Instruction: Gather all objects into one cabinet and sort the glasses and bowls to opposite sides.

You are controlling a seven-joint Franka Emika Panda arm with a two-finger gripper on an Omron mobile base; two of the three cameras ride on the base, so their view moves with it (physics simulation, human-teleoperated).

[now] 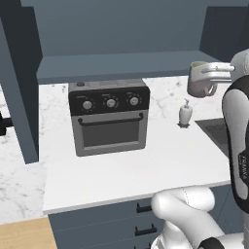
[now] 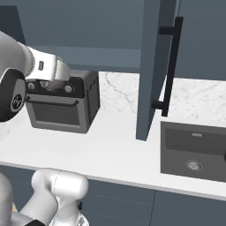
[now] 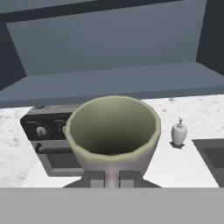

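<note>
The tool [image 3: 112, 178] is closed on the beige mug [image 3: 113, 133]. In the hand view the mug sits right above the two dark finger tips, and they pinch its handle between them. The mug's mouth faces the camera, and the inside looks pale green and empty.

In the left base view the beige mug [image 1: 200, 80] is up in the air at the right side, held at the end of the white arm. It is above the white desk [image 1: 146, 165] and not touching it. It hangs just in front of the lower edge of the open cabinet [image 1: 121, 44], close to the cabinet's floor.

Below the mug, on the desk, stands a small white soap bottle [image 1: 185, 113]. It is next to the dark sink [image 2: 194, 152]. To the left of the bottle sits a grey toaster oven [image 1: 109, 116] with three round knobs and a bar handle on its door. It stands under the cabinet, near the wall.

Further back the cabinet is slate blue inside. Its door [image 2: 152, 66] swings out over the desk in the right base view, and a long black bar handle [image 2: 170, 66] runs down it. Behind the desk the wall is white marble.
</note>
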